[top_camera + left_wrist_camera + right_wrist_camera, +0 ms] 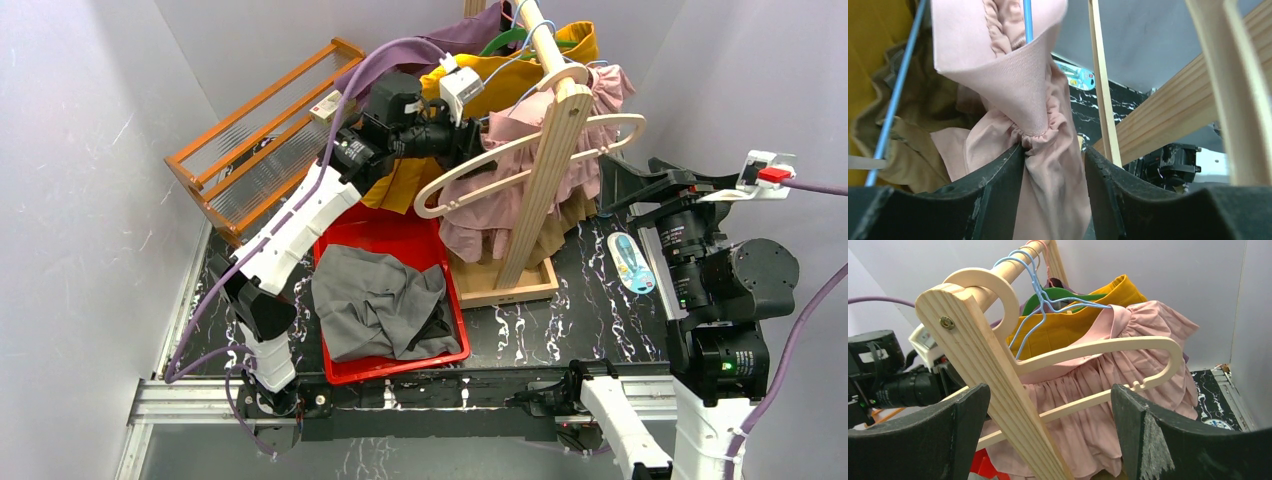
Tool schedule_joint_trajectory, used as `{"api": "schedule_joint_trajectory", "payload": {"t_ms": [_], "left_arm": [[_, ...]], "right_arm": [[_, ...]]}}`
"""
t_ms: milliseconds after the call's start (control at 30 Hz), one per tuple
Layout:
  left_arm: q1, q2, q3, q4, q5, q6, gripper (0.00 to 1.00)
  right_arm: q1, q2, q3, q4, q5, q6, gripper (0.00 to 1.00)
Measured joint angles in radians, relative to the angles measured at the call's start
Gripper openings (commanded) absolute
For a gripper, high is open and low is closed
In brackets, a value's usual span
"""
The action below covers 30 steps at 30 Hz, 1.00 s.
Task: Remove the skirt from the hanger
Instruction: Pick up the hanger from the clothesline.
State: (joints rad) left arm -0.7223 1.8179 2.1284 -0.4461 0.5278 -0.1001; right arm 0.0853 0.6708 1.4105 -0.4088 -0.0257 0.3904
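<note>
Standing on one black marble-patterned table (560, 330) between pale grey walls (80, 150) are one light wooden garment rack (545, 170), one red plastic tray (395, 372) holding one grey garment (375, 300), and one orange slatted wooden crate (260, 140). The rack carries one pale wooden hanger (600, 125), two blue wire hangers (1038, 290), one green hanger (1058, 292) and the pink ruffled fabric skirt (470, 235), its gathered band between the fingers of the half-closed left gripper (1054, 150). The right gripper (1050, 390) gapes wide, empty.
</note>
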Motion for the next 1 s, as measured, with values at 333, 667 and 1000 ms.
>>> {"api": "schedule_joint_trajectory", "payload": {"t_ms": [333, 667, 1000], "left_arm": [[-0.019, -0.005, -0.080, 0.039, -0.021, -0.017, 0.16], [-0.021, -0.032, -0.072, 0.047, -0.054, -0.052, 0.00], [-0.021, 0.050, 0.180, 0.040, -0.062, -0.124, 0.00]], "right_arm": [[0.000, -0.005, -0.003, 0.000, 0.002, 0.000, 0.98], [0.000, -0.010, -0.013, 0.001, 0.016, -0.002, 0.98], [0.000, -0.010, -0.019, 0.001, 0.019, -0.002, 0.98]]}}
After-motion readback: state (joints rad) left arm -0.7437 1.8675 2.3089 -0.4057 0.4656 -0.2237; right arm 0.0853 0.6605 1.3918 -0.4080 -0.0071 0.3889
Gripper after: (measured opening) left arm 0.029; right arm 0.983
